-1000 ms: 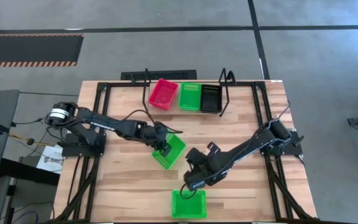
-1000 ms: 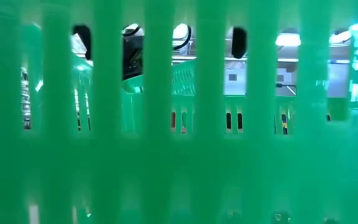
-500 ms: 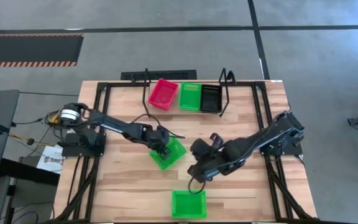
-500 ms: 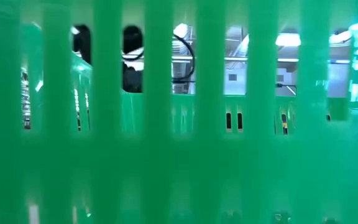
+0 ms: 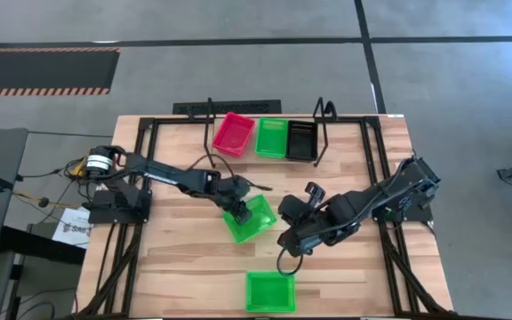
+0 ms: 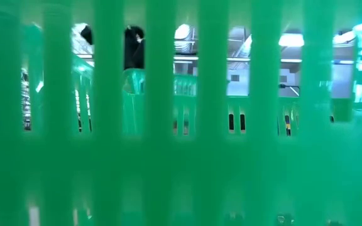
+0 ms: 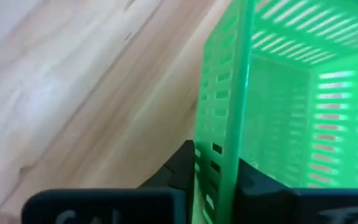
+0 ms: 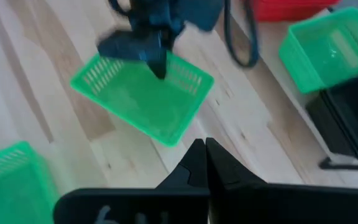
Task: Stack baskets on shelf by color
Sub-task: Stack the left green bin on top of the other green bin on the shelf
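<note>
— 3 stacks on the shelf, right?
— Yes: on the high view a red-pink basket sits askew at the left end, a green shelf basket in the middle, a black basket at the right end, all between the wire uprights.
— And the left gripper?
— Near the table's centre, its fingers pinching the wall of a tilted green basket; the left wrist view shows that mesh wall clamped between both fingers.
— The right gripper?
— At 4 o'clock from that basket, just apart from it, fingers pressed together on nothing.
— Anything else?
— 1 more green basket, the near basket, lies at the table's 6 o'clock edge, filling the low view.
</note>
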Robot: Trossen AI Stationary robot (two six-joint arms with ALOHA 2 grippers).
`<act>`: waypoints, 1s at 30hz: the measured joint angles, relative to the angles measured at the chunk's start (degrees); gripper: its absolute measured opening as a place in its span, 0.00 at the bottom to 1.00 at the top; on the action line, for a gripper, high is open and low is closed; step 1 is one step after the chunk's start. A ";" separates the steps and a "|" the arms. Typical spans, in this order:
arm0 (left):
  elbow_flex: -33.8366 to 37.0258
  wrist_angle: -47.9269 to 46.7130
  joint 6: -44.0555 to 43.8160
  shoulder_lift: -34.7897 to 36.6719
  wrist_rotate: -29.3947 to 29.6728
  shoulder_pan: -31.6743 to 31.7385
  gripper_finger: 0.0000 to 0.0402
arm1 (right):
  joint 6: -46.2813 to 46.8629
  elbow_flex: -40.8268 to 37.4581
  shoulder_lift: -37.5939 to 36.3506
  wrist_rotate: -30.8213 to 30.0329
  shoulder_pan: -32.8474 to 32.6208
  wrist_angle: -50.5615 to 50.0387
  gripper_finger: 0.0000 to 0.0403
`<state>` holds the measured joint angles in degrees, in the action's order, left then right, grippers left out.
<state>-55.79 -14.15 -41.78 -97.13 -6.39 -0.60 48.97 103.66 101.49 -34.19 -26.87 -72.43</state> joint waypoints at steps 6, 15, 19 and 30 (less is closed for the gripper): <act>-3.32 -3.69 4.30 1.47 -0.40 0.65 0.11 | 1.79 -0.04 0.09 -0.27 -0.26 -5.20 0.00; -3.31 -9.11 4.03 1.45 3.64 1.26 0.15 | 1.90 -0.04 0.09 -1.80 -0.80 -6.64 0.00; -3.44 -8.35 3.09 1.45 3.16 1.24 0.15 | 2.01 -0.04 0.09 -1.78 -0.31 -7.42 0.00; -3.47 -4.94 -6.80 1.45 0.75 -1.34 0.15 | 0.92 -0.04 0.09 -1.78 -0.75 -7.48 0.00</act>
<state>-59.27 -19.09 -48.58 -95.68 -5.64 -1.93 49.89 103.61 101.58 -35.97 -27.61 -79.91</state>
